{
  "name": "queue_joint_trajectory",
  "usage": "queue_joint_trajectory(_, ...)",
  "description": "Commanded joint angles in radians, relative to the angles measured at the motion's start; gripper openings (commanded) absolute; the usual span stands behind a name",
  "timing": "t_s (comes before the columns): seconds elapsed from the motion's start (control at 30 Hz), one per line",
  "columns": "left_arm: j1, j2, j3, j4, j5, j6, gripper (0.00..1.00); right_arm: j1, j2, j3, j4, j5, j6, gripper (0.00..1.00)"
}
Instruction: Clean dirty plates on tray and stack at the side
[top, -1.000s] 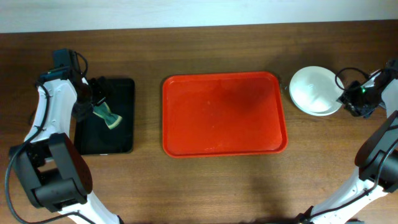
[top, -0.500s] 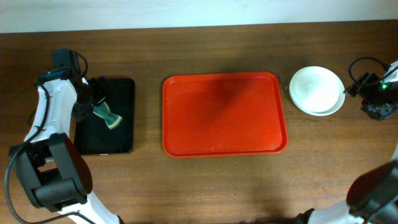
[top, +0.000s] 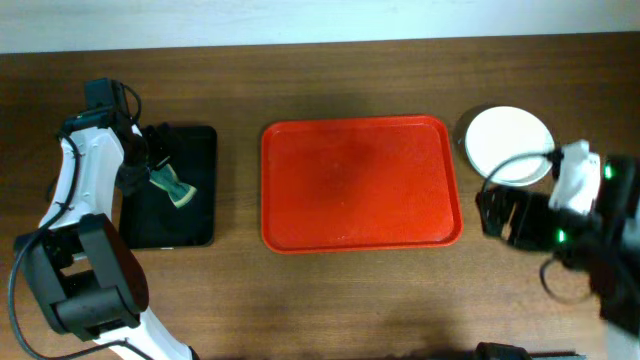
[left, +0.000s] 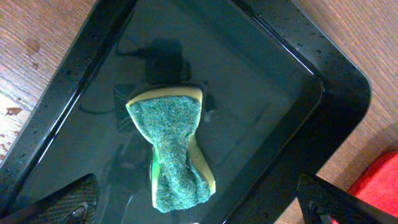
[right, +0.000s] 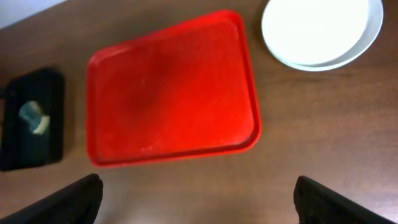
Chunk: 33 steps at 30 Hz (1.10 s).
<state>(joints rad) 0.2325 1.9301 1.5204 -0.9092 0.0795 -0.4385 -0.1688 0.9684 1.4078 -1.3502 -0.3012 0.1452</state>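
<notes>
The red tray (top: 360, 185) lies bare in the middle of the table, also seen from above in the right wrist view (right: 171, 96). White plates (top: 509, 143) sit stacked on the wood just right of the tray (right: 320, 31). My right gripper (top: 498, 215) hangs high in front of the stack, open and holding nothing (right: 202, 202). My left gripper (top: 153, 150) is open over a green sponge (left: 174, 149), which lies free between its spread fingers (left: 198, 208).
A narrow black tray (top: 170, 230) at the left holds the sponge (top: 172, 187); its wet floor (left: 273, 93) reflects the gripper. Bare wood runs between the two trays and along the front edge.
My right gripper has opened wide and swung away from the plate stack, rising toward the front of the table. The left arm and the sponge have not moved.
</notes>
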Motion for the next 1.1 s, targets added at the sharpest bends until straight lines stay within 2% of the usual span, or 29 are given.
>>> queue_joint_trajectory(0.0,0.008,-0.012,0.008,-0.001,0.011,0.002,0.99,0.011,-0.08,-0.013,-0.003,-0.001,-0.01,0.99)
queue_joint_trajectory(0.37,0.008,-0.012,0.008,-0.001,0.011,0.002,0.99,0.013,-0.119,-0.017,-0.021,0.003,-0.01,0.99)
queue_joint_trajectory(0.53,0.008,-0.012,0.008,-0.001,0.011,0.002,0.99,0.013,-0.182,-0.092,-0.037,0.025,-0.018,0.99)
queue_joint_trajectory(0.7,0.008,-0.012,0.008,-0.001,0.011,0.002,0.99,0.019,-0.421,-0.365,0.137,0.013,-0.018,0.99)
queue_joint_trajectory(0.97,0.008,-0.012,0.008,-0.001,0.011,0.002,0.99,0.218,-0.83,-0.808,0.524,-0.039,-0.071,0.99)
queue_joint_trajectory(1.07,0.008,-0.012,0.008,-0.001,0.011,0.002,0.99,0.277,-0.927,-0.929,0.661,-0.039,-0.071,0.98)
